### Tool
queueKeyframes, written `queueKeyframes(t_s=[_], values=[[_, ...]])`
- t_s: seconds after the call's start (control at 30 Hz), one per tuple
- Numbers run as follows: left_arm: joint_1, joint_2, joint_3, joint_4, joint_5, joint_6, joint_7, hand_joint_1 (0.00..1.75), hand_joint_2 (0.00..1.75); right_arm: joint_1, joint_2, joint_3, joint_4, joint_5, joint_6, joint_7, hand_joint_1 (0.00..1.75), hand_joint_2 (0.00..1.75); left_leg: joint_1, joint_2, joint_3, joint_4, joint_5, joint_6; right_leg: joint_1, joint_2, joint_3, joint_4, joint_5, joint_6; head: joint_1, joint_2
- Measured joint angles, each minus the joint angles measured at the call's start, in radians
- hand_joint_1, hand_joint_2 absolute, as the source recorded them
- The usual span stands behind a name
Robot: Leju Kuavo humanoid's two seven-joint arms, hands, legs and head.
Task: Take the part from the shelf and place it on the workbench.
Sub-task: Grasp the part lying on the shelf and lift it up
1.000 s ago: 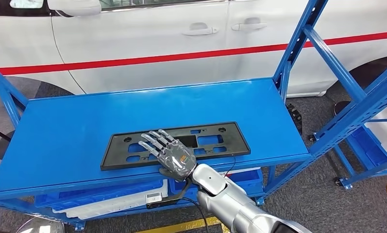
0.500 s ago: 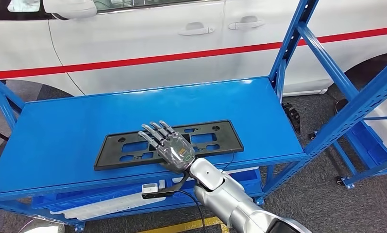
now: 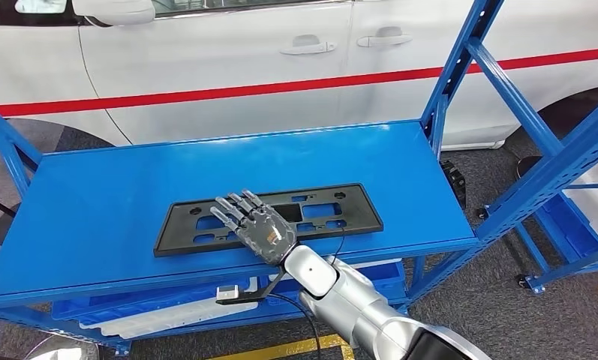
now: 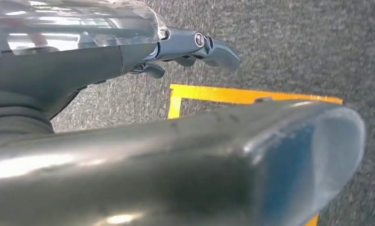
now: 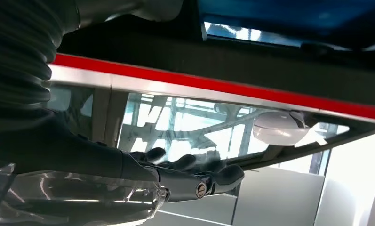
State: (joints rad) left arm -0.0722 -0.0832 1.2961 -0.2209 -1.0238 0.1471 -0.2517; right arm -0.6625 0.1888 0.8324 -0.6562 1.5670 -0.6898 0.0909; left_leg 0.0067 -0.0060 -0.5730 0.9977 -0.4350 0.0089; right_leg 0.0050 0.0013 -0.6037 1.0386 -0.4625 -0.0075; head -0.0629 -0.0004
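A white car [image 3: 205, 67] with a red stripe along its doors stands behind a blue shelf [image 3: 93, 202]. On the shelf's top board lies the part, a long flat black frame [image 3: 341, 214] with cut-out holes, set lengthwise close to the board's front edge and about midway along it. The right hand [image 3: 256, 226] reaches over that front edge and hovers palm down above the middle of the frame, fingers [image 3: 232, 208] stretched out and apart, gripping nothing. The left hand [image 4: 129, 52] hangs over grey floor [image 4: 293, 47] marked with a yellow line [image 4: 213, 94]; its fingers [image 4: 218, 47] lie straight with nothing in them.
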Motion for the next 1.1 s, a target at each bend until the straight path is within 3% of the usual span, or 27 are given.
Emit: queueKeyframes(t_s=[0.1,0.13,0.17,0.2,0.23,0.27,0.33,0.37,0.5,0.57,0.63,0.67,0.73,0.8,0.87,0.93,1.03,1.1], values=[[-0.001,0.000,0.001,0.000,0.006,0.009,-0.011,0.00,0.00,-0.023,-0.022,0.056,0.030,0.002,0.005,0.022,1.74,1.75,0.002,0.001,-0.001,-0.004,0.004,0.011,-0.003,0.000,-0.078,0.168,-0.088,0.010,0.000,0.000],[0.000,0.001,0.001,0.000,0.008,0.010,-0.014,0.00,0.00,-0.025,-0.029,0.067,0.039,0.002,0.008,0.022,1.74,1.75,0.001,0.001,-0.001,-0.003,0.004,0.012,-0.005,0.000,-0.108,0.228,-0.109,0.012,0.000,0.000],[0.001,0.001,0.001,0.000,0.008,0.011,-0.017,0.00,0.00,-0.025,-0.034,0.076,0.047,0.002,0.011,0.022,1.73,1.75,0.001,0.001,-0.001,-0.003,0.004,0.012,-0.007,0.000,-0.124,0.258,-0.112,0.013,0.000,0.000],[0.001,0.001,0.001,0.000,0.009,0.012,-0.021,0.00,0.00,-0.027,-0.037,0.082,0.053,0.002,0.014,0.022,1.73,1.75,0.001,0.000,-0.001,-0.002,0.003,0.011,-0.008,0.000,-0.123,0.252,-0.097,0.014,0.000,0.000],[0.002,0.001,0.001,0.000,0.010,0.010,-0.024,0.00,0.00,-0.030,-0.039,0.086,0.058,0.002,0.016,0.022,1.74,1.75,0.001,0.000,0.001,-0.001,0.003,0.010,-0.010,0.000,-0.102,0.208,-0.067,0.013,0.000,0.000],[0.002,0.000,0.001,0.000,0.010,0.009,-0.028,0.00,0.00,-0.036,-0.040,0.088,0.061,0.001,0.018,0.021,1.74,1.75,0.001,0.000,0.002,-0.001,0.001,0.008,-0.010,-0.001,-0.067,0.137,-0.030,0.010,0.000,0.000],[0.001,-0.002,0.001,0.000,0.012,0.005,-0.034,0.00,0.00,-0.048,-0.040,0.091,0.069,-0.001,0.023,0.021,1.75,1.75,-0.002,-0.001,0.002,0.004,-0.003,0.001,-0.008,0.000,-0.008,0.016,0.014,0.004,0.000,0.000],[0.001,-0.002,0.001,0.000,0.013,0.004,-0.037,0.00,0.00,-0.053,-0.041,0.092,0.073,-0.002,0.026,0.021,1.75,1.75,-0.003,-0.002,0.001,0.005,-0.004,-0.004,-0.007,0.000,0.005,-0.013,0.020,0.001,0.000,0.000],[0.002,-0.002,0.002,0.000,0.014,0.000,-0.041,0.00,0.00,-0.063,-0.041,0.093,0.082,-0.005,0.031,0.021,1.73,1.75,0.000,-0.001,-0.005,0.023,-0.020,-0.027,-0.007,-0.001,0.010,-0.028,0.023,-0.020,0.000,0.000],[0.002,-0.003,0.002,0.000,0.014,-0.001,-0.042,0.00,0.00,-0.066,-0.041,0.093,0.085,-0.006,0.032,0.021,1.72,1.75,0.004,0.000,-0.043,0.109,-0.072,-0.035,-0.010,-0.003,0.013,-0.033,0.026,-0.028,0.000,0.000],[0.003,-0.003,0.002,0.000,0.014,-0.004,-0.044,0.00,0.00,-0.066,-0.041,0.093,0.090,-0.006,0.033,0.021,1.71,1.75,0.006,0.000,-0.106,0.246,-0.133,-0.042,-0.008,-0.004,0.012,-0.033,0.025,-0.032,0.000,0.000],[0.005,-0.003,0.003,0.000,0.014,-0.005,-0.046,0.00,0.00,-0.066,-0.041,0.093,0.092,-0.006,0.033,0.021,1.72,1.75,0.007,0.000,-0.127,0.290,-0.144,-0.044,-0.007,-0.004,0.012,-0.032,0.025,-0.032,0.000,0.000],[0.007,-0.003,0.003,0.000,0.015,-0.010,-0.054,0.00,0.00,-0.066,-0.041,0.093,0.095,-0.007,0.032,0.021,1.73,1.75,0.007,0.000,-0.116,0.269,-0.112,-0.044,-0.006,-0.004,0.013,-0.032,0.024,-0.032,0.000,0.000],[0.007,-0.003,0.003,0.000,0.016,-0.016,-0.068,0.00,0.00,-0.066,-0.041,0.093,0.097,-0.008,0.028,0.021,1.74,1.75,0.007,0.000,-0.061,0.157,-0.051,-0.041,-0.006,-0.003,0.017,-0.032,0.023,-0.030,0.000,0.000],[0.007,-0.003,0.003,0.000,0.015,-0.024,-0.093,0.00,0.87,-0.067,-0.041,0.092,0.100,-0.009,0.020,0.020,1.75,1.75,0.004,0.001,-0.007,0.050,-0.019,-0.033,-0.004,-0.002,0.019,-0.031,0.022,-0.025,0.000,0.000],[0.006,-0.003,0.003,0.000,0.014,-0.037,-0.136,0.00,1.75,-0.068,-0.042,0.088,0.103,-0.007,0.010,0.019,1.75,1.75,-0.002,0.001,0.015,0.002,-0.013,-0.022,-0.002,-0.001,0.017,-0.031,0.024,-0.015,0.000,0.000],[0.007,-0.003,0.002,0.000,0.015,-0.048,-0.188,0.00,1.75,-0.067,-0.043,0.076,0.108,-0.005,-0.005,0.012,1.75,1.75,-0.002,0.003,0.017,-0.009,-0.003,-0.002,-0.006,0.000,0.011,-0.020,0.016,0.001,0.000,0.000],[0.006,-0.003,0.003,0.000,0.015,-0.043,-0.198,0.00,1.75,-0.065,-0.043,0.063,0.110,-0.006,-0.009,0.004,1.75,1.75,0.002,0.005,0.019,-0.018,0.004,0.010,-0.007,0.000,-0.023,0.056,-0.032,0.009,0.000,0.000]])
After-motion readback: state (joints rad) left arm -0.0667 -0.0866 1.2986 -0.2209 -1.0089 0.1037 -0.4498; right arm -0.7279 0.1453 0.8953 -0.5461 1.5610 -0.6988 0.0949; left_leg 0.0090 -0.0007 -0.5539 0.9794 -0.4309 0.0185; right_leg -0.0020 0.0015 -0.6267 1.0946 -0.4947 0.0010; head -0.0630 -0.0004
